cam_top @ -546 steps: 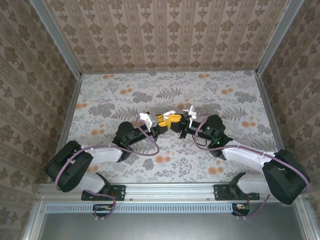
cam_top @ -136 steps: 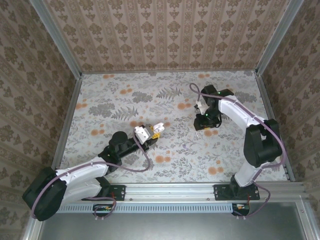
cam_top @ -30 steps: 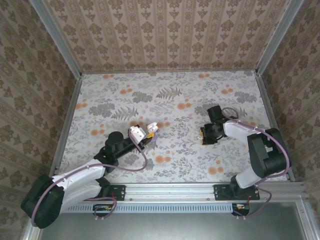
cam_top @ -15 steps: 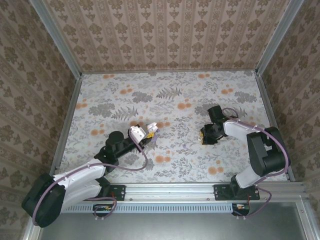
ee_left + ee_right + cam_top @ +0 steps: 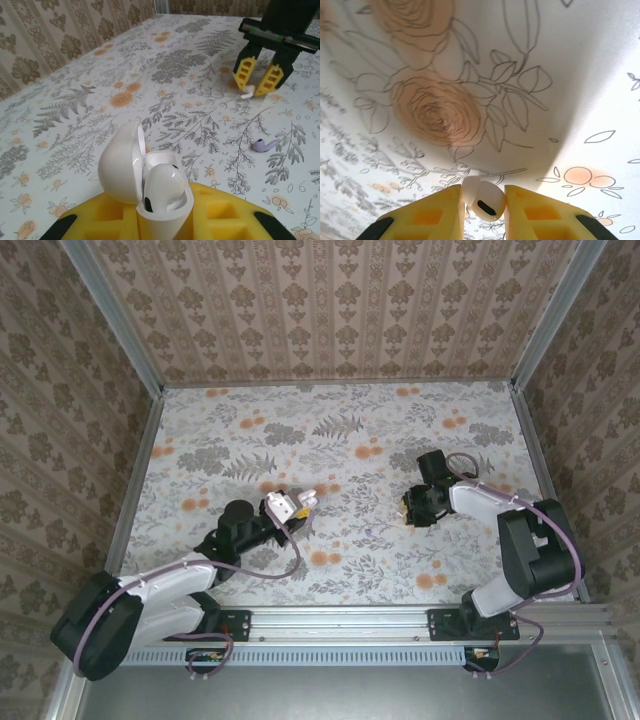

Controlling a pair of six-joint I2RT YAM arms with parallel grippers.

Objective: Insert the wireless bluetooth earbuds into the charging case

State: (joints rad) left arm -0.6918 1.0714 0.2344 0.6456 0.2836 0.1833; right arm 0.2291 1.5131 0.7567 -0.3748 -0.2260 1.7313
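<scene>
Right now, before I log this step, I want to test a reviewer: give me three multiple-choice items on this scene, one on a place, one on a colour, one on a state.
1. Where is the white earbud that is outside the case?
A. between the right hand's fingers
B. on the left arm's base
C. against the back wall

2. What colour are the right hand's fingers?
A. black
B. yellow
C. red

3. The charging case in the left hand has its lid:
A. shut
B. open
C. off, lying on the table

Answers: 1 A, both fingers flank it in the right wrist view; 2 B, they show yellow in the left wrist view; 3 B, the lid stands tipped back on its hinge.
</scene>
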